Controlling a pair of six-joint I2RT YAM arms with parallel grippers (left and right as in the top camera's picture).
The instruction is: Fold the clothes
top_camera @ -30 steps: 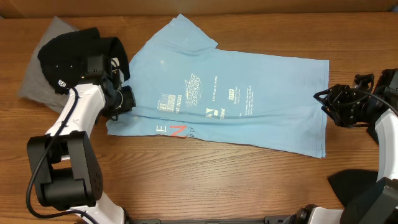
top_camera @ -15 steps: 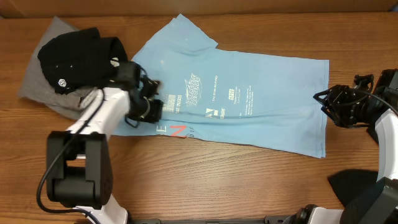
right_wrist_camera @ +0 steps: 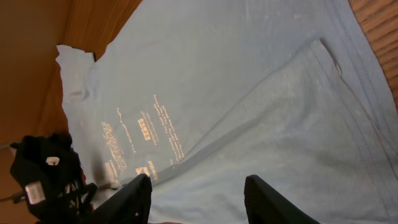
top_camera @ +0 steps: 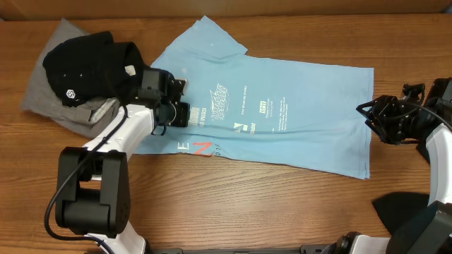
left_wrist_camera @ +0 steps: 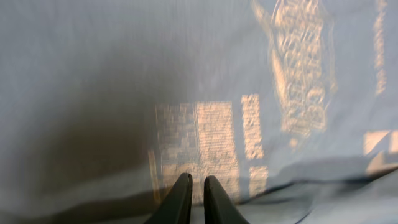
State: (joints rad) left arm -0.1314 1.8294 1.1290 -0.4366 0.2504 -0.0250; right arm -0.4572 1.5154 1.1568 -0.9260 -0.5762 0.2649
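The light blue T-shirt [top_camera: 296, 120] lies spread across the table with its white print facing up, and its lower strip is folded over along a long crease. My left gripper [top_camera: 185, 113] hovers low over the print on the shirt's left part; in the left wrist view the gripper [left_wrist_camera: 193, 182] is shut, with only a thin slit between the fingers and no cloth in it. My right gripper [top_camera: 363, 111] hangs at the shirt's right edge. In the right wrist view it [right_wrist_camera: 199, 199] stands open above the folded layer [right_wrist_camera: 292, 143].
A black T-shirt [top_camera: 81, 60] lies crumpled on a grey one [top_camera: 46, 88] at the back left, just beside the left arm. Bare wooden table [top_camera: 282, 204] runs along the front. A dark object [top_camera: 399, 208] sits at the front right.
My left arm has swung right from the shirt's left edge to above the printed text. The right arm and the shirt have not moved.
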